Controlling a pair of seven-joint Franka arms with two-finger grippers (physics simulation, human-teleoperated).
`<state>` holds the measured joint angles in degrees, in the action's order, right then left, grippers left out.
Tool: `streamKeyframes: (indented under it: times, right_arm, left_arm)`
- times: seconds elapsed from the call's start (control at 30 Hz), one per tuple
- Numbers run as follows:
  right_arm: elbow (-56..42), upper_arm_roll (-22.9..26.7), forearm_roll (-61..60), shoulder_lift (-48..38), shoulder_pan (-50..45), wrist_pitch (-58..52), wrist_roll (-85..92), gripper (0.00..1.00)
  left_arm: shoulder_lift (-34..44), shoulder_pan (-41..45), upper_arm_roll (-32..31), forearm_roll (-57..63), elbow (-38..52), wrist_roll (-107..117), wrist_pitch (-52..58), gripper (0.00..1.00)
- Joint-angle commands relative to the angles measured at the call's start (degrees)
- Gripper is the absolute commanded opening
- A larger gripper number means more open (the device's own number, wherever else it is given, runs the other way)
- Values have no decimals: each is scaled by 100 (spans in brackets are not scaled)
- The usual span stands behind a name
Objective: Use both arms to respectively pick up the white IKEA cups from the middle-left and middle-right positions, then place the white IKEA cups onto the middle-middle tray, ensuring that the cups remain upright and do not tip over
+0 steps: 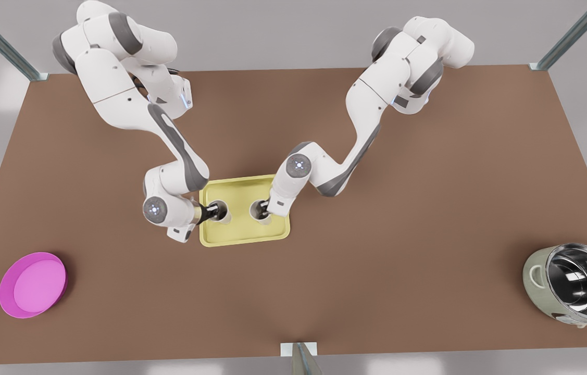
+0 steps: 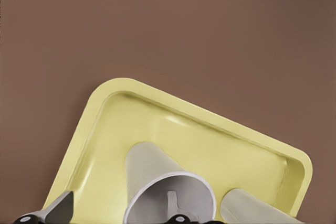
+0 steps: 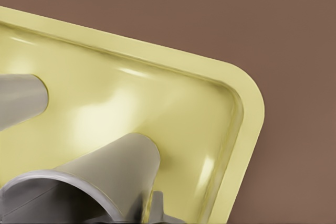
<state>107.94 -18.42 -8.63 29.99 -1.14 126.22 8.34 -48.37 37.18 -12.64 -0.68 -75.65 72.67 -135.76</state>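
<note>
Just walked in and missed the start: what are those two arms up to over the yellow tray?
Each arm has carried a white cup to the yellow tray. The left gripper is open around the rim of one cup, one finger inside it; the right gripper grips the other cup by its rim. Both cups stand upright over the tray floor, side by side, the left one already released.

Two small white tapered cups [image 1: 222,210] [image 1: 261,210], one pale yellow rectangular tray [image 1: 245,237], one round magenta plate [image 1: 33,284], one steel-lined pot [image 1: 577,283] and two white jointed arms [image 1: 173,140] [image 1: 356,140] are counted.
</note>
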Motion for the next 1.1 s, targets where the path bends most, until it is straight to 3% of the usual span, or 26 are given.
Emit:
streamKeyframes:
  times: [0.0,0.03,0.13,0.2,0.33,0.4,0.47,0.5,0.63,0.7,0.77,0.87,1.07]
  right_arm:
    - [-27,-3,1,33,-18,8,-43,100]
    - [-54,5,10,33,-18,-1,-43,100]
    - [-282,5,28,104,-18,-71,10,100]
    - [-379,-3,45,86,-18,-150,10,100]
    - [-801,14,19,-256,123,-1249,124,100]
    - [-1187,23,19,-257,334,-1943,397,100]
    - [-1679,137,983,-99,334,-2093,300,100]
    - [-1785,357,1100,-72,352,-2093,318,100]
    - [-2453,1315,1337,16,352,-2146,195,100]
    - [-2611,1368,1496,-300,352,-2707,160,100]
    - [-3086,1333,1847,-897,106,-4043,-359,100]
    - [-2779,1315,1812,-1680,123,-4229,-359,100]
    - [-2726,1306,1654,-1786,158,-4360,-350,100]
  left_arm:
    - [152,-26,-1,-2,-3,1144,233,100]
    - [407,-123,-1,-11,6,1127,910,100]
    - [1550,-1124,-36,6,454,872,4346,100]
    - [2209,-2442,-28,59,507,-1921,5753,100]
    - [2279,-3884,95,639,1096,-4804,6421,100]
    - [3052,-3920,394,1017,657,-7617,6545,100]
    - [3817,-3533,394,1026,-643,-7627,4964,100]
    - [3827,-3533,613,579,-495,-8671,5191,100]
    - [3651,-3612,737,402,-398,-8832,5411,100]
    - [3660,-3665,737,349,-398,-8867,5674,100]
    - [3651,-3665,737,358,-398,-8840,5657,100]
    - [3528,-3665,737,340,-398,-8840,5648,100]
    - [3405,-3630,728,217,-398,-8832,5631,100]
